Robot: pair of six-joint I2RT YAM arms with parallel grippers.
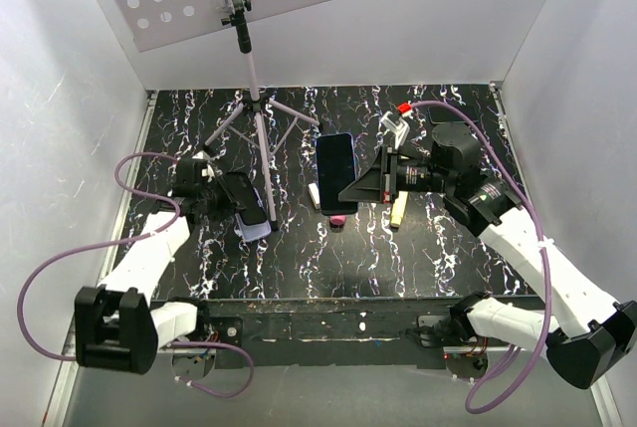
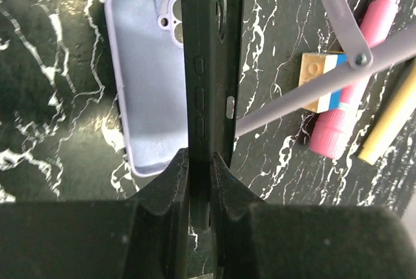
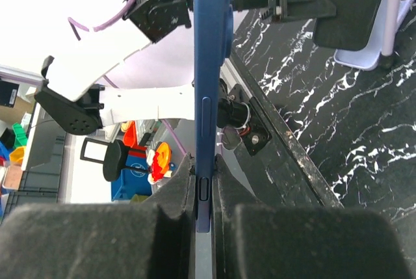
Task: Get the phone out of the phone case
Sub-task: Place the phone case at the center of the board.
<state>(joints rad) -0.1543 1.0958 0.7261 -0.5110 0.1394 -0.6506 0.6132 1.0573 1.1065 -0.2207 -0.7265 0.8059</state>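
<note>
The phone case (image 2: pixel 146 77) is a pale lavender shell lying empty, inside up, on the black marbled table; it also shows in the top view (image 1: pixel 257 232). My left gripper (image 2: pixel 199 155) is shut on the phone (image 2: pixel 211 51), a dark flat slab held edge-on just above and right of the case, side buttons showing. In the top view the left gripper (image 1: pixel 229 196) and the phone (image 1: pixel 242 200) sit at the left of the table. My right gripper (image 3: pixel 204 162) is shut on a blue-edged phone (image 3: pixel 211 64) with a black screen (image 1: pixel 335 170), held mid-table.
A tripod (image 1: pixel 259 118) stands behind the left gripper, and its grey legs (image 2: pixel 279 106) cross the left wrist view. A pink marker (image 2: pixel 331 132), a yellow marker (image 2: pixel 390 123) and a wooden block (image 2: pixel 312 64) lie mid-table. White walls enclose the table.
</note>
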